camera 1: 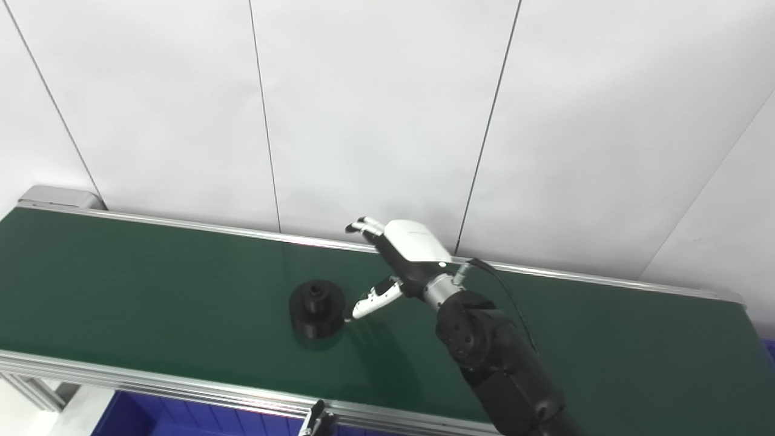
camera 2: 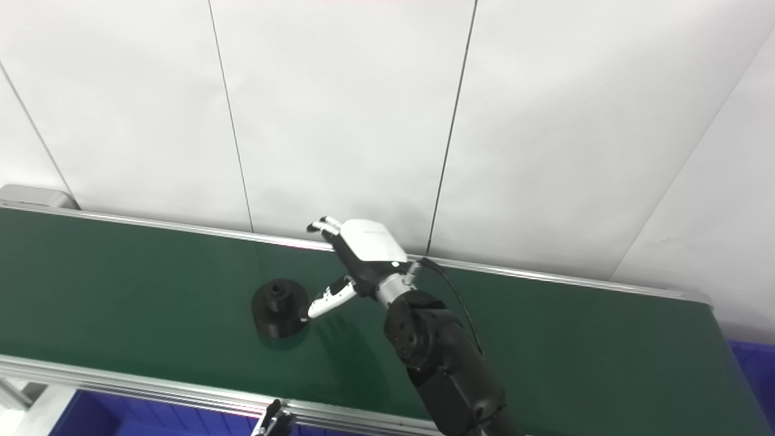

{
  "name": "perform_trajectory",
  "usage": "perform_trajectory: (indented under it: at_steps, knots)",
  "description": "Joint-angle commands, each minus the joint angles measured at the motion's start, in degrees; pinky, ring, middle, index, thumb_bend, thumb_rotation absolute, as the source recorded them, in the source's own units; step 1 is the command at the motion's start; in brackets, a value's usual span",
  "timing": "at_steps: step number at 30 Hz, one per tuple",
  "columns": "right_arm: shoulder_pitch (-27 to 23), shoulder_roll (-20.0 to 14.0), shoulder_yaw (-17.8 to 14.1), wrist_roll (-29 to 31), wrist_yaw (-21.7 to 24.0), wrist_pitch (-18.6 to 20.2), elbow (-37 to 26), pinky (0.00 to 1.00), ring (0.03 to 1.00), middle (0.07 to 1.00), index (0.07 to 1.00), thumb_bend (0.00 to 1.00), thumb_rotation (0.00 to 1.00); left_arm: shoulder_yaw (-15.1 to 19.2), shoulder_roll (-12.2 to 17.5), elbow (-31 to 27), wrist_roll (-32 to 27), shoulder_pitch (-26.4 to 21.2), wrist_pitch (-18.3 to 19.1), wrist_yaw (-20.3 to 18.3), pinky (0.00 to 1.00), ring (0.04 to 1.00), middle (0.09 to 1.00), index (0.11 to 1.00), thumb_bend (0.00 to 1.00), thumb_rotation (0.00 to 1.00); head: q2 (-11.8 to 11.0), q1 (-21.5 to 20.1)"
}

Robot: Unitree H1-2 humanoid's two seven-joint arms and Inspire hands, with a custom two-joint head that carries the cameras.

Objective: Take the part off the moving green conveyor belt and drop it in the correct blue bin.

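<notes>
Part (camera 1: 316, 307), black and round, sitting near the middle of the belt (camera 1: 151, 272), just left of the right hand (camera 1: 407, 251). Not picked up yet.

Fingers (camera 1: 362, 227) spread wide and lifted up, toward the far side, holding nothing. Thumb (camera 1: 374, 299) pointing down and left, tip right at the part's right edge; touching or just beside it, hard to tell which. Dark arm (camera 1: 490, 357) coming in from the near right.

Looks hard and stiff, like plastic or metal, so probably no squashing. Wide flat bottom, small knob on top with a hole in it. Smooth sides, maybe a bit slippery. Maybe not too heavy for one hand. Best to grab around the wide bottom, thumb on the right side and fingers on the far left side. Knob likely too small for a good hold.

Blue bin (camera 1: 157, 418) below the near edge of the belt. More blue at the far right (camera 1: 770, 354).

Small dark bit (camera 1: 318, 419) poking up at the near edge, maybe the left hand. Too little showing to tell open or closed.
</notes>
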Motion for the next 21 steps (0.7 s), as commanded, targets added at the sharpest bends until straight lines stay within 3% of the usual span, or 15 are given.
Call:
perform_trajectory:
  at_steps: [1, 15, 21]
  knots:
    - [-4.7, 0.4, 1.6, -1.7, -1.2, -1.9, 1.5, 0.58, 0.838, 0.912, 0.875, 1.0, 0.29, -3.5, -6.6, -0.8, 0.3, -0.9, -2.0, 0.5, 0.87, 0.939, 0.97, 0.994, 0.4, 0.67, 0.0, 0.4]
    - [-8.8, 1.7, 9.5, -3.8, -3.5, -4.3, 12.3, 0.5, 0.742, 0.874, 0.862, 1.0, 0.29, -4.5, -7.4, -1.6, 2.6, -0.9, -0.2, 1.4, 0.83, 0.936, 0.982, 1.0, 0.44, 0.67, 0.0, 1.6]
    - [-8.1, 1.8, 10.5, -3.5, -4.1, -3.9, 14.2, 0.5, 0.721, 0.863, 0.86, 1.0, 0.26, -4.8, -7.6, -2.2, 3.0, -0.5, 0.4, 1.4, 0.83, 0.935, 0.982, 1.0, 0.42, 0.66, -0.1, 2.0]
